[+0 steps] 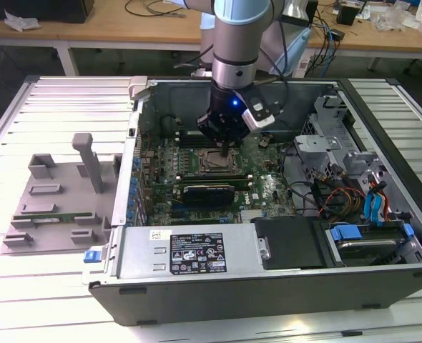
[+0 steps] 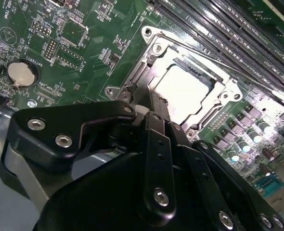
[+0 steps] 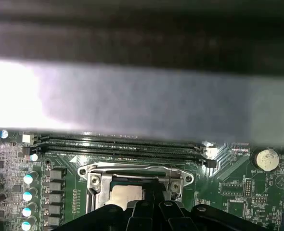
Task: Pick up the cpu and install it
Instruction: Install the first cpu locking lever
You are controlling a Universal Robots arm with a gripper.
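The cpu (image 2: 185,91) is a pale silvery square lying flat inside the metal socket frame (image 2: 154,45) on the green motherboard. In the first wrist view a part of the cpu (image 3: 125,193) shows inside the socket frame (image 3: 132,169). My gripper (image 2: 154,105) hangs straight down over the socket, fingers drawn together and shut, with the tips at the cpu's edge by the frame. I see nothing held between them. In the exterior view the gripper (image 1: 229,146) stands just above the socket (image 1: 217,161) in the open computer case (image 1: 197,250).
Black memory slots (image 3: 122,144) run alongside the socket. A coin battery (image 2: 20,73) sits on the board. The case walls, drive bays and cables (image 1: 368,200) surround the board. On the exterior view's left a grey fixture (image 1: 54,193) holds a green memory stick (image 1: 43,216).
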